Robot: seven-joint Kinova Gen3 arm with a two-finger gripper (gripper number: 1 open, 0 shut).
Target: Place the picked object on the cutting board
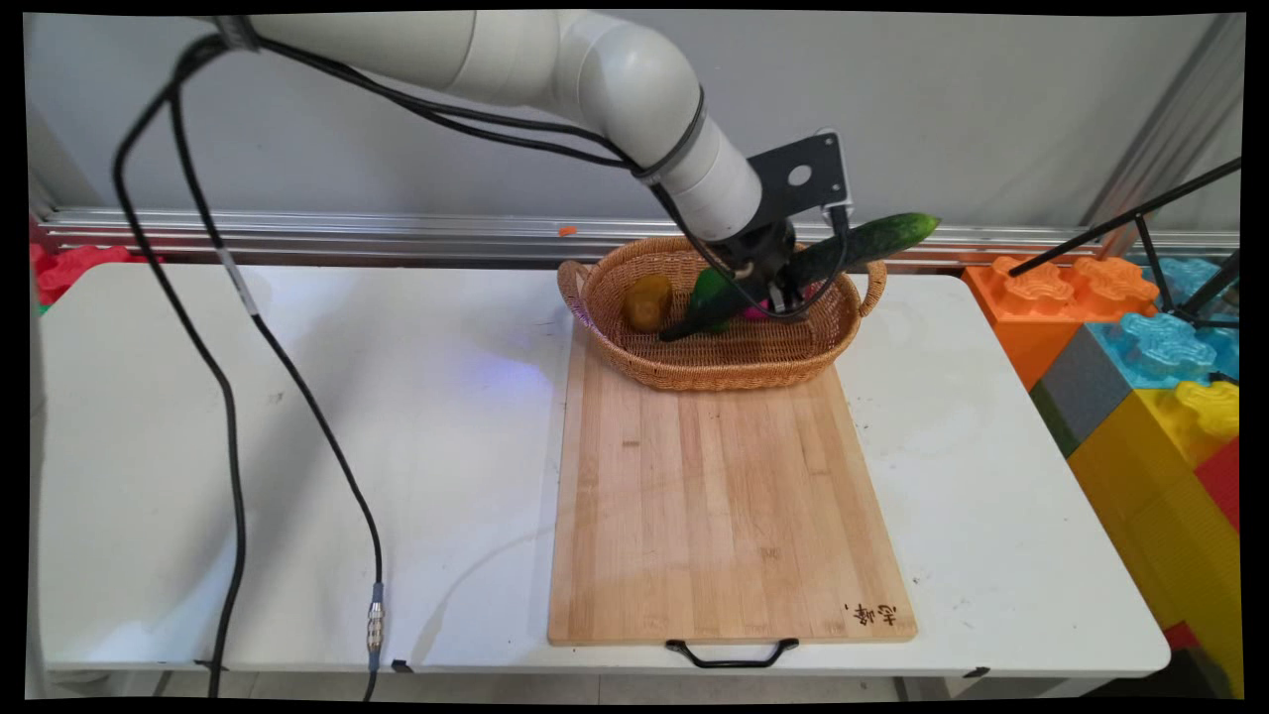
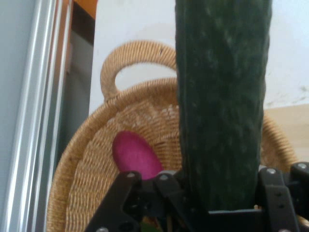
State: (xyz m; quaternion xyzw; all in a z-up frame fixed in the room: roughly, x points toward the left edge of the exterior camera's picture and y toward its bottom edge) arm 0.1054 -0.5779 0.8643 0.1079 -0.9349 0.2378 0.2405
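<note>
One white arm comes in from the upper left and bends down over the wicker basket (image 1: 714, 362), its black gripper (image 1: 768, 288) pointing into the basket's middle. We see the gripper clamped around a long dark green cucumber (image 1: 863, 238); the cucumber is tilted, its lower end down inside the basket and its upper end sticking out past the basket's right rim. In the hand view the cucumber (image 2: 222, 106) rises straight up between the black linkage, filling the middle of the picture.

Inside the basket we also see a yellow-brown fruit (image 1: 646, 302) near the left wall and a pink object (image 2: 135, 154) on the bottom, just beside the gripper; what the pink object is we cannot tell. The basket sits on the far end of a wooden cutting board (image 1: 724, 496), which lies along the right half of the white table (image 1: 297, 446), its black handle at the near edge. Large coloured building blocks (image 1: 1160, 397) stand off the table's right edge, and a grey wall with a metal rail runs behind.
</note>
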